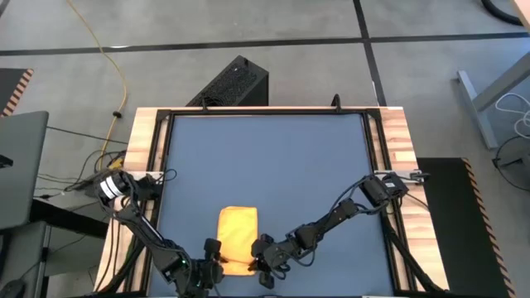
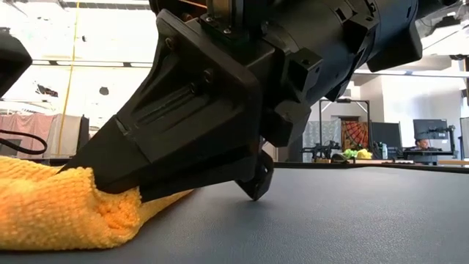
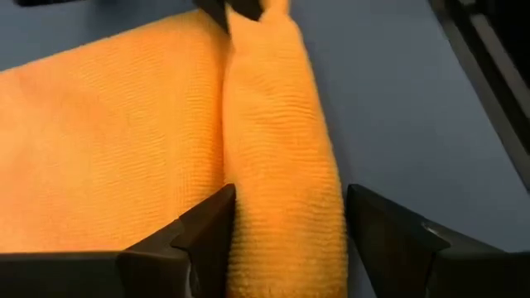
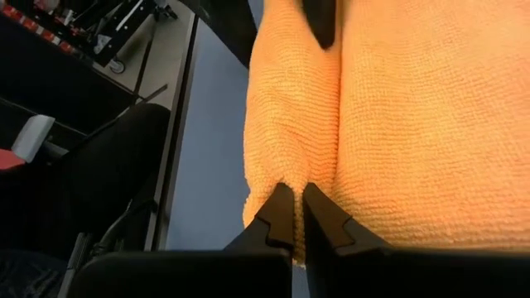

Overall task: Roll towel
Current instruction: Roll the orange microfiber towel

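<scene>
A: Even, soft light over the table [image 1: 273, 157] from above, no hard shadows, floor pale and flat.

B: Low view's another story: windows behind blow out white, and the right gripper [image 2: 102, 187] looms as a dark mass against them, close but fairly sharp.

A: Towel [image 2: 51, 202] stays bright there, weave a bit soft.

B: Wrist views are well lit; towel weave crisp mid-frame, the near fingers [image 3: 207, 240] soft and shadowed.

One towel [image 1: 237, 236] on the table [image 1: 281, 157], just the one. Two arms are in play, so two hands: the left hand [image 1: 214, 263] and the right hand [image 1: 258, 263]. One black box [image 1: 232, 83] sits beyond the table.
</scene>
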